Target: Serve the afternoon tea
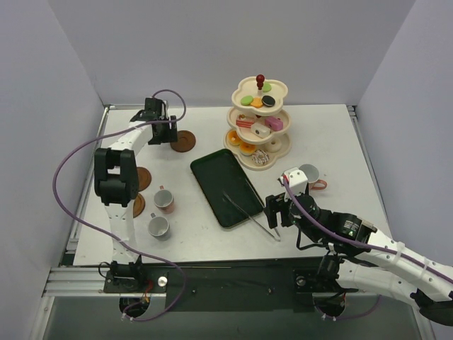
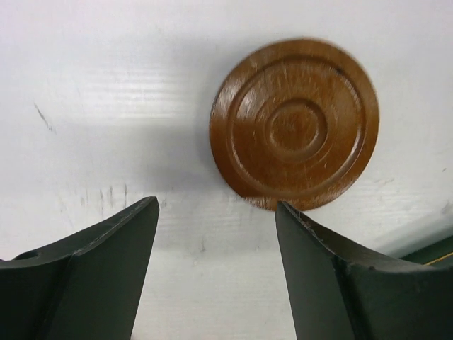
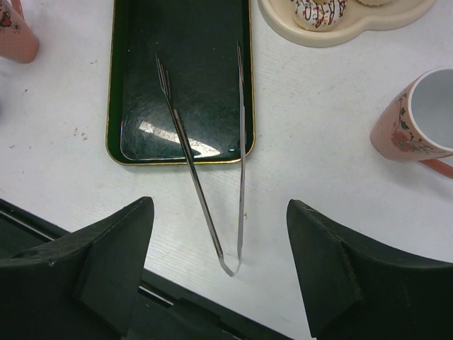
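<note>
The cream three-tier stand (image 1: pixel 259 120) with the red knob (image 1: pixel 260 78) holds toy sweets at the back right. A brown saucer (image 1: pixel 182 141) lies at the back left; my left gripper (image 1: pixel 161 131) hovers beside it, open and empty. In the left wrist view the saucer (image 2: pixel 294 133) lies just beyond the open left gripper (image 2: pixel 216 212). Two more saucers (image 1: pixel 144 178) are partly hidden under the left arm. Two cups (image 1: pixel 164 200) (image 1: pixel 158 227) stand front left, a third (image 1: pixel 309 175) at the right. My right gripper (image 1: pixel 276 210) is open and empty above the tongs' closed end.
The dark green tray (image 1: pixel 226 185) lies mid-table, with the metal tongs (image 1: pixel 248 209) reaching off its near edge. The right wrist view shows the tongs (image 3: pixel 212 142), tray (image 3: pixel 180 78), a pink cup (image 3: pixel 417 117) and the stand's bottom rim (image 3: pixel 382 21) beyond my right gripper (image 3: pixel 219 205).
</note>
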`<act>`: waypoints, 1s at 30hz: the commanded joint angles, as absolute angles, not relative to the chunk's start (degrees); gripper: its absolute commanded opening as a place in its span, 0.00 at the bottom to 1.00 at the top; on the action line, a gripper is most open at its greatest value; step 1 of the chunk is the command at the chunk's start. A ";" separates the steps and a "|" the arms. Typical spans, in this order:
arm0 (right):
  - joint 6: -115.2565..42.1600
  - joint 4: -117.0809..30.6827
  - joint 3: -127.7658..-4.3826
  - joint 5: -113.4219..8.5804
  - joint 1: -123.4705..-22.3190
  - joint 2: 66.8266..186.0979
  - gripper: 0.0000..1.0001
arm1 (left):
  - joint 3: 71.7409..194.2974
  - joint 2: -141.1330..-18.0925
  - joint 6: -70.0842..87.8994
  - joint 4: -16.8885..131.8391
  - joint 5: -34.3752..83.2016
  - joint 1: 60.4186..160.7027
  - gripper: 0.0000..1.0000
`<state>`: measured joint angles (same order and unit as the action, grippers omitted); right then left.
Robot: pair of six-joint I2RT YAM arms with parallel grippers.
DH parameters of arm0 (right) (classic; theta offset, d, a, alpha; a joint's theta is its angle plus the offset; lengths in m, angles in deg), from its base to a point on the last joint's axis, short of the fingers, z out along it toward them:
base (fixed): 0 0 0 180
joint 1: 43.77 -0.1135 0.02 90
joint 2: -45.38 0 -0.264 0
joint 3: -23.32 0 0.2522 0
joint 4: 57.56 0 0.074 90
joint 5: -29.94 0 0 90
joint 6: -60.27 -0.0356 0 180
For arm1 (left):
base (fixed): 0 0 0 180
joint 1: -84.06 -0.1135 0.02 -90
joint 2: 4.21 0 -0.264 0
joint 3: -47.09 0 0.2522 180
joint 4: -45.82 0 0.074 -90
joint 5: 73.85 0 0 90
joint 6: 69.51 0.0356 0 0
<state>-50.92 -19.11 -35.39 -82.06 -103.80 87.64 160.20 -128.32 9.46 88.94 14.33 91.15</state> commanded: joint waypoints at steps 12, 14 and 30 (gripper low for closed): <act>-52.67 -17.78 -34.39 -82.30 -103.80 85.90 0.70 | 179.67 -141.75 4.76 93.94 19.84 91.27 0.80; -52.76 -17.69 -34.39 -82.56 -103.80 85.55 0.70 | 179.68 -141.84 4.41 93.59 20.02 91.70 0.80; -53.90 -16.46 -34.04 -82.56 -103.89 84.85 0.69 | 185.91 -145.80 -2.27 90.34 22.66 97.95 0.79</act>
<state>-52.72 -17.69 -34.67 -81.89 -103.80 85.81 181.07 -144.50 0.63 92.07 21.12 97.60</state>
